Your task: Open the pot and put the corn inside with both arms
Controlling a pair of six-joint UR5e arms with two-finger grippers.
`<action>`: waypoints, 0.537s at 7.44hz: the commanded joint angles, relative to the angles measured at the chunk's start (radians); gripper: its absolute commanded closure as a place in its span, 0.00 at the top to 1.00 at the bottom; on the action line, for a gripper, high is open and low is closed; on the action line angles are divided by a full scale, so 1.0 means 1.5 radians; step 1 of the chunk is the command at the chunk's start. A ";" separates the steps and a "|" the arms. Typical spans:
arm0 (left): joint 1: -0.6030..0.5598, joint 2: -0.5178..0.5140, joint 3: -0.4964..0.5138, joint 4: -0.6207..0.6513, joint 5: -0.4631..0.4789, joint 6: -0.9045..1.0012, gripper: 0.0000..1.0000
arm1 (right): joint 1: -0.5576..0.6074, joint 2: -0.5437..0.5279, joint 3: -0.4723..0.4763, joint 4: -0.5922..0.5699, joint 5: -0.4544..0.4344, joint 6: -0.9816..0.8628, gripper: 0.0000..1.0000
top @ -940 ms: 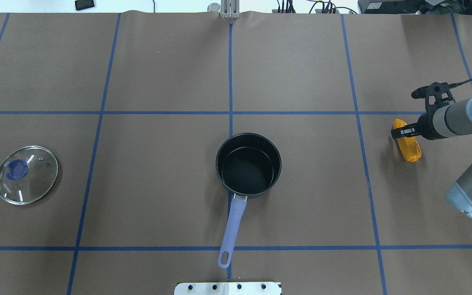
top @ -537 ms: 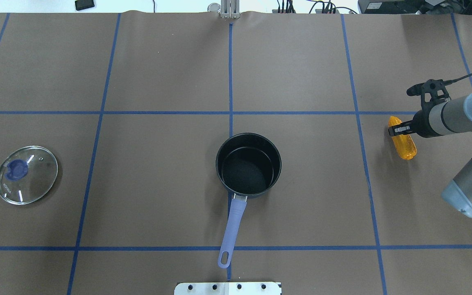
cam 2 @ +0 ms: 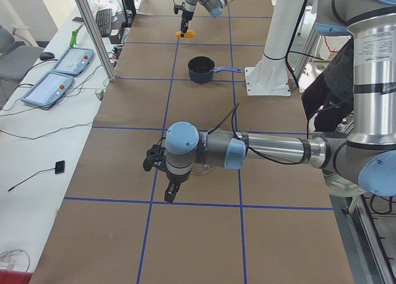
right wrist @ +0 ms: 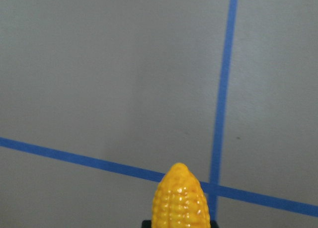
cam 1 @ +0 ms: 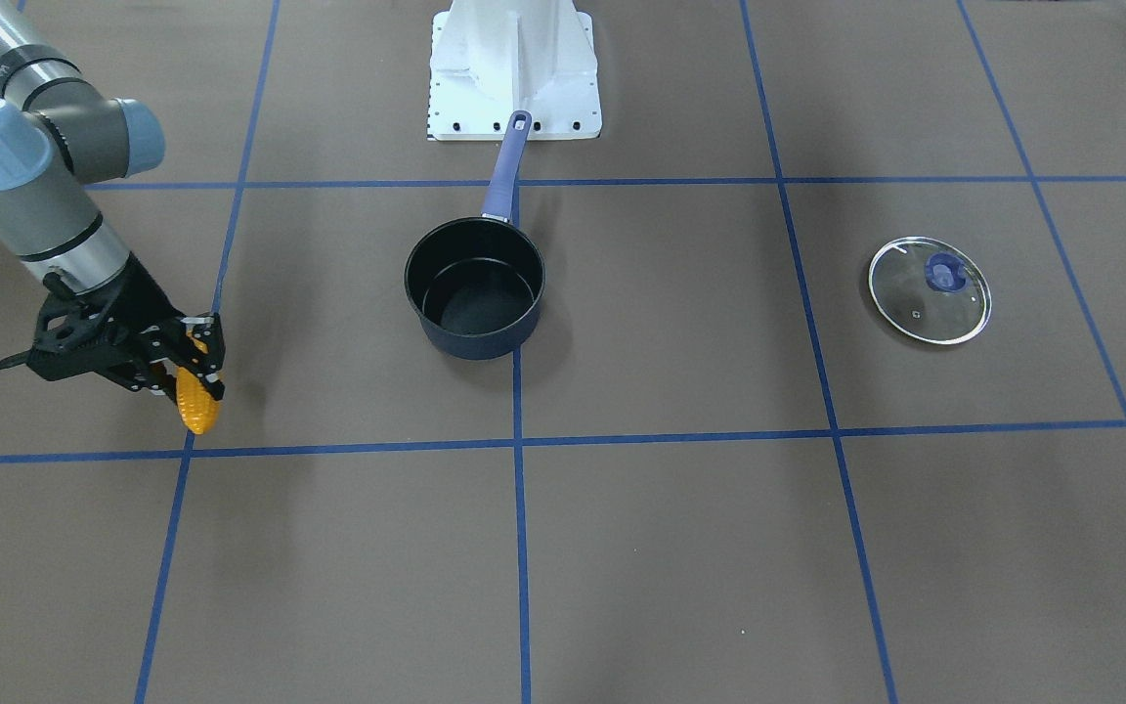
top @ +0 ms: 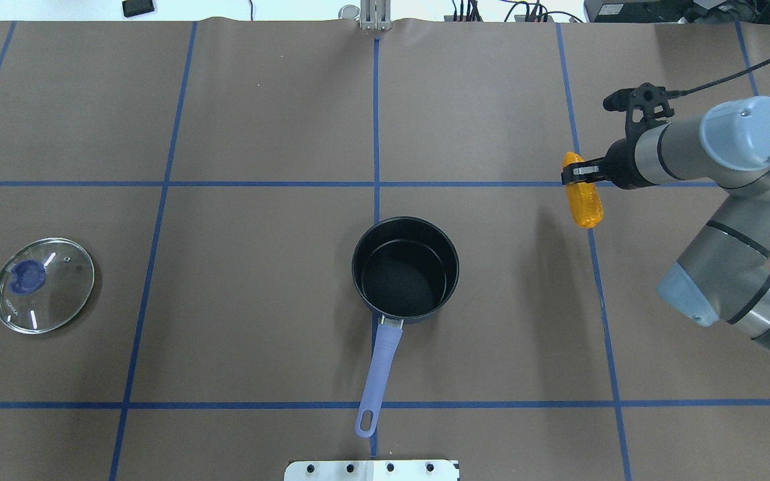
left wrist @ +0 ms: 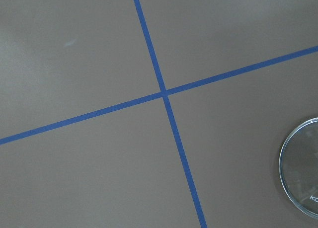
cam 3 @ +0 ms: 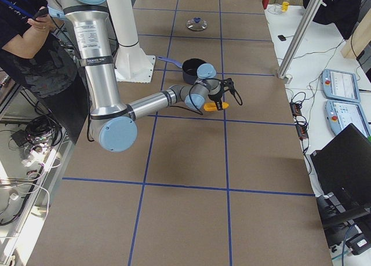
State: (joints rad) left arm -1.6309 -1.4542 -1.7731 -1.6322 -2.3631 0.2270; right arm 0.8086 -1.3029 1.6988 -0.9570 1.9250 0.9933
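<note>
Item 1, right gripper [top: 575,174]: we are finding its two black fingers pinching the corn [top: 583,202] near one end. The rest of the cob is sticking out beyond them, clear of the table [top: 258,120], and its shadow is falling apart from it on the brown paper. In the right wrist view the cob's tapered tip is pointing over a crossing of blue tape lines [right wrist: 226,79].

Item 2, corn: we are placing it to the robot's right of the pot [top: 404,284], well apart from it, above a tape line.

Item 3, pot: we are logging it uncovered and upright near the table's centre, with its black interior showing and its handle [top: 379,367] pointing toward the robot's base.

Item 4, lid [top: 44,285]: we are noting it lying flat on the table far to the robot's left, with its blue knob [top: 27,276], well apart from the pot.

Item 5, left gripper [cam 2: 169,194]: we are seeing it only in the side view, hanging near the lid. Its fingers are spread wide.
</note>
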 commanded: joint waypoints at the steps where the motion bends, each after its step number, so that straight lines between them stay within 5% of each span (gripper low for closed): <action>1: 0.000 0.000 0.002 0.000 0.000 0.000 0.98 | -0.089 0.094 0.029 -0.068 -0.065 0.150 0.00; 2: 0.000 0.001 0.003 0.000 0.000 0.000 0.98 | -0.137 0.136 0.032 -0.107 -0.128 0.202 0.00; 4: 0.000 0.001 0.007 0.000 0.000 0.000 0.98 | -0.185 0.215 0.030 -0.198 -0.157 0.258 0.02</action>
State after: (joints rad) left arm -1.6306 -1.4529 -1.7656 -1.6322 -2.3638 0.2270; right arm 0.5859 -1.0496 1.7450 -1.1800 1.7314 1.3171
